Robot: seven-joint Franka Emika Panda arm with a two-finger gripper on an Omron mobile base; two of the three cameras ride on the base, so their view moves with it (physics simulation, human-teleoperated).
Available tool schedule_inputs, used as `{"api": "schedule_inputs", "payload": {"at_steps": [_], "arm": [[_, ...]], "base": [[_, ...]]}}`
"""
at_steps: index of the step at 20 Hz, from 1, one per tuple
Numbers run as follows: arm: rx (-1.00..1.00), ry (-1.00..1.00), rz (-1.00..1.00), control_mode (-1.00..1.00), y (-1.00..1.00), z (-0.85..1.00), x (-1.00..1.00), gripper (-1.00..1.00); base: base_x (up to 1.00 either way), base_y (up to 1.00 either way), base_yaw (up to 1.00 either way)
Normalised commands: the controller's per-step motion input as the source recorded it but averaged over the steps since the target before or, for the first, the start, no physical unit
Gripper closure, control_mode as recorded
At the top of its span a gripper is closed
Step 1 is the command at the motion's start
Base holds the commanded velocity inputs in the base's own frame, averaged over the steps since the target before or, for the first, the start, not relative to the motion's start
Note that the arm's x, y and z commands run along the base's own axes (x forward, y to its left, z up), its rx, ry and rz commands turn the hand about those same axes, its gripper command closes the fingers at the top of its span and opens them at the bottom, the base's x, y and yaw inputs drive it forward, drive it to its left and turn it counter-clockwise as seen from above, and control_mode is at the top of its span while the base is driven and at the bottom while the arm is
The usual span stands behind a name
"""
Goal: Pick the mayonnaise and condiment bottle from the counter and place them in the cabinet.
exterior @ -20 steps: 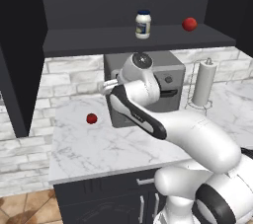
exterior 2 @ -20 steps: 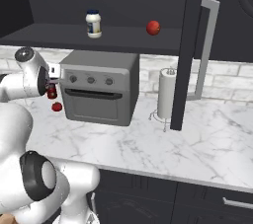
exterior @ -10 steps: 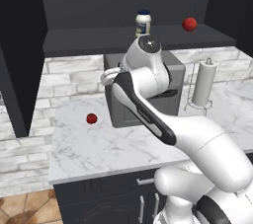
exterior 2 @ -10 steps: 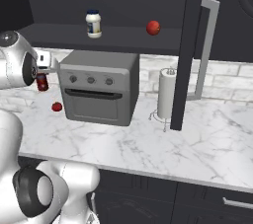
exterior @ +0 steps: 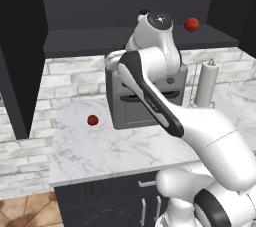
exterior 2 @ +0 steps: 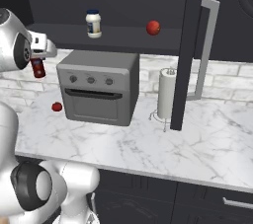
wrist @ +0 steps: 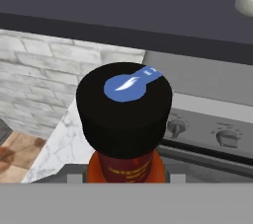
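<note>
Gripper [exterior 2: 40,53], far left of the right base frame, clamped tight on the condiment bottle [exterior 2: 38,67]: slim, glossy red-brown, hanging upright, long axis vertical, above the counter [exterior 2: 148,136]. Hand view: its round black cap [wrist: 123,107] with blue mark fills centre. Boxy grey toaster oven [exterior 2: 99,87] beside it. Mayonnaise [exterior 2: 93,23], squat white jar, stands upright on the dark cabinet [exterior 2: 123,38] shelf, upper centre.

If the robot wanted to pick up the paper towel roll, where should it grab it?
Probably around the middle of the paper towel roll, coming from the front or its open right side. It stands upright on a wire holder, tall and round, and the toaster oven sits on its left.
</note>
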Motion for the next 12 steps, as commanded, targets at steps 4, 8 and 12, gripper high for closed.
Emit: {"api": "schedule_inputs", "payload": {"at_steps": [4,8,12], "arm": [[-0.03,-0.01,0.0,-1.0,-0.18,0.65,0.0,1.0],[-0.03,-0.03,0.0,-1.0,-0.05,0.64,-0.03,1.0],[-0.05,-0.03,0.0,-1.0,0.0,0.47,-0.01,1.0]], "base": [[0.0,0.0,0.0],[0.0,0.0,0.0],[0.0,0.0,0.0]]}}
